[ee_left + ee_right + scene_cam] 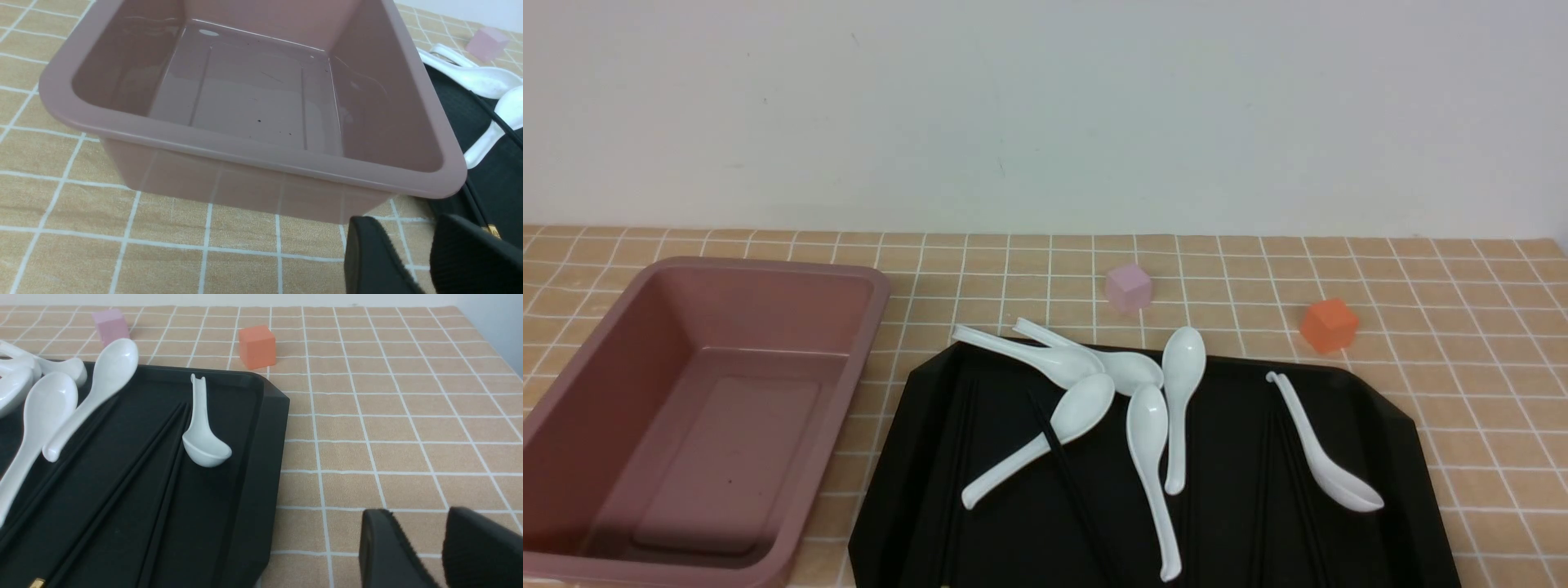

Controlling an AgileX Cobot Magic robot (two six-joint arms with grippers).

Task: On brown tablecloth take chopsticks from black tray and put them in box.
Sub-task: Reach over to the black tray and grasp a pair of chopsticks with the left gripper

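Observation:
The black tray (1388, 457) lies on the brown tablecloth (1462, 327), with the empty pink box (629, 359) to its left. Thin black chopsticks lie in the tray: one (1066, 465) crosses a white spoon, and several more (135, 473) lie side by side in the right wrist view. My left gripper (404, 223) is open and empty, low over the cloth by the box's (245, 149) near corner. A gold-banded chopstick end (492, 230) lies just past its finger. My right gripper (414, 514) is open and empty over bare cloth beside the tray (253, 465). Neither gripper shows in the front view.
Several white soup spoons (1147, 441) are piled in the tray's far middle, and one more (1327, 457) lies to the right. A small pink cube (1129, 287) and an orange cube (1329, 324) stand on the cloth behind the tray. A pale wall closes the back.

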